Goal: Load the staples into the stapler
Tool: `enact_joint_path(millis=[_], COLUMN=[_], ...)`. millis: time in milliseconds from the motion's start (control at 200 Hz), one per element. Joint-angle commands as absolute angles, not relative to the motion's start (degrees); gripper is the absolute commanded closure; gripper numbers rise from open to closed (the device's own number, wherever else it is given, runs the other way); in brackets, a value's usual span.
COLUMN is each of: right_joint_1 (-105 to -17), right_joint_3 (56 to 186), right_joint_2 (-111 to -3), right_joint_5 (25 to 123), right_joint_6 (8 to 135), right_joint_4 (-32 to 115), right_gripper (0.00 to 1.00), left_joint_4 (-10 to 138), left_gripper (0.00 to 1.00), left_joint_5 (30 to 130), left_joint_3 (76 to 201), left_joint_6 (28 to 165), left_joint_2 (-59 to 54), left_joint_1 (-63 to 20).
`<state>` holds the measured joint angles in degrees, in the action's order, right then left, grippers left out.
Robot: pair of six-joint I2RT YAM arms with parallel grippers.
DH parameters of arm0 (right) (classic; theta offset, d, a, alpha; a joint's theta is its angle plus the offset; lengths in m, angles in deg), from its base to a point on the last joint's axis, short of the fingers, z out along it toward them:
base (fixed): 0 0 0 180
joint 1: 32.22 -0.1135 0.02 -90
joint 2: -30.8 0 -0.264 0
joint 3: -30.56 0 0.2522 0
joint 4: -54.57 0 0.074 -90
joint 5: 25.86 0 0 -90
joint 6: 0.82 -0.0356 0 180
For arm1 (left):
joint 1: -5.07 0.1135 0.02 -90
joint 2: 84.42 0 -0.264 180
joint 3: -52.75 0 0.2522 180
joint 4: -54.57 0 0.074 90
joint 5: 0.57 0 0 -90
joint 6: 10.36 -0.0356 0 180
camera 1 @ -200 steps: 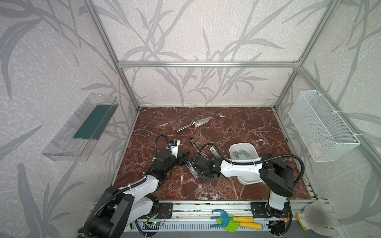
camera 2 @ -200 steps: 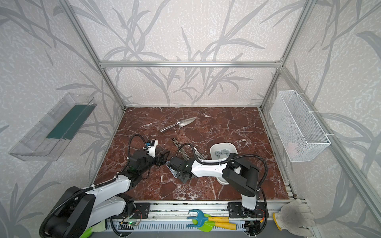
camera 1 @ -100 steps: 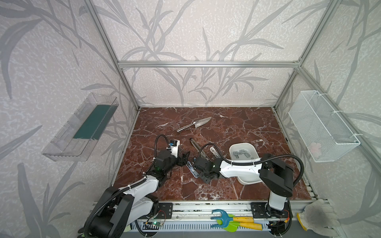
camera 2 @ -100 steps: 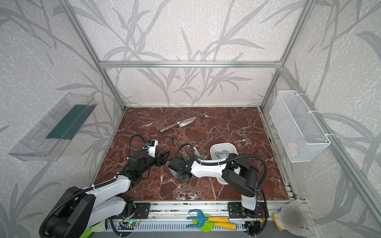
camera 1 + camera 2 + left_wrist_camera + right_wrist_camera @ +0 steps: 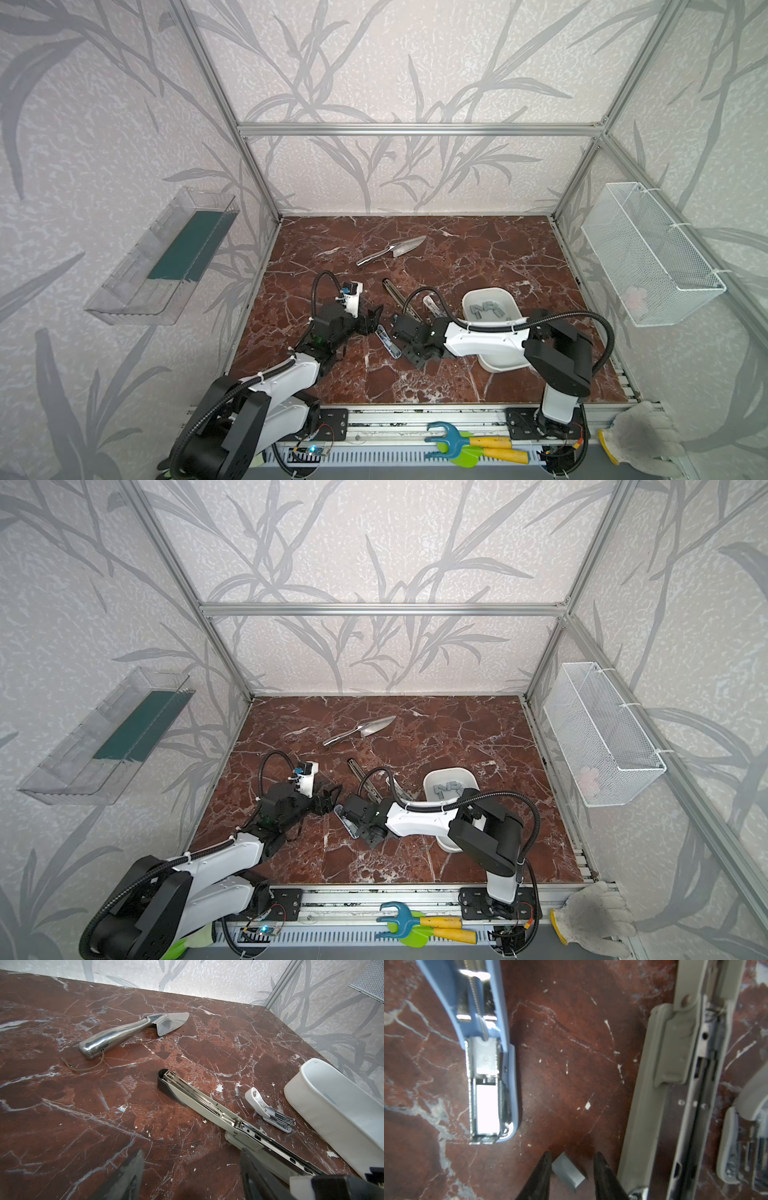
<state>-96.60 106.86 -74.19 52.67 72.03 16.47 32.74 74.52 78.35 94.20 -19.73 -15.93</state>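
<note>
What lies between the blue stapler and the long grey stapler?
Right wrist view: bare table, except one staple strip lying between the tips of the right gripper.

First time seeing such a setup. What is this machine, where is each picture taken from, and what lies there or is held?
Two robot arms with two-finger grippers work over a marble table. Both top views look down from two separate overhead cameras; each wrist view comes from a camera on that arm. On the table lie a metal trowel, a long grey stapler, a small white stapler and a blue stapler, all three opened, plus a white tub of staple strips. The left gripper is open and empty. The right gripper straddles one staple strip, seemingly unclamped.
</note>
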Motion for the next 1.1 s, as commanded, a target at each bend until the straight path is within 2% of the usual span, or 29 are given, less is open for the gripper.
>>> enact_joint_path(millis=[0, 45, 170, 345, 490, 565, 740, 975, 1095], right_joint_1=[-96.16, -96.14, -96.22, -96.23, -96.12, -96.12, -96.07, -96.13, -96.11], right_joint_3=[104.59, 104.49, 104.15, 102.82, 102.4, 102.2, 102.48, 102.7, 103.94], right_joint_2=[-74.4, -74.33, -73.75, -72.45, -72.43, -72.38, -72.65, -72.64, -74.38], right_joint_5=[54.02, 54.8, 56.42, 58.59, 59.2, 59.71, 60.31, 56.87, 55.85], right_joint_6=[71.52, 71.34, 70.89, 70.32, 69.85, 69.92, 70.19, 68.8, 68.51], right_joint_4=[12.87, 13.03, 12.87, 12.64, 12.24, 12.58, 13.39, 12.19, 11.58], right_gripper=[0.66, 0.69, 0.69, 0.61, 0.6, 0.61, 0.72, 0.73, 0.69], left_joint_4=[31.77, 31.77, 31.77, 31.69, 31.77, 31.77, 31.77, 31.77, 31.77], left_gripper=[0.26, 0.26, 0.26, 0.26, 0.26, 0.27, 0.27, 0.27, 0.27], left_joint_5=[73.99, 74.08, 74.0, 73.79, 73.77, 73.74, 73.77, 73.68, 73.61], left_joint_3=[78.9, 78.9, 78.88, 78.9, 78.88, 78.86, 78.96, 78.93, 78.94], left_joint_6=[94.4, 94.41, 94.4, 94.4, 94.4, 94.32, 94.31, 94.31, 94.31], left_joint_2=[-19.55, -19.55, -19.53, -19.46, -19.46, -19.44, -19.38, -19.38, -19.38], left_joint_1=[-16.03, -16.03, -16.03, -16.03, -16.03, -16.03, -15.99, -16.04, -16.03])
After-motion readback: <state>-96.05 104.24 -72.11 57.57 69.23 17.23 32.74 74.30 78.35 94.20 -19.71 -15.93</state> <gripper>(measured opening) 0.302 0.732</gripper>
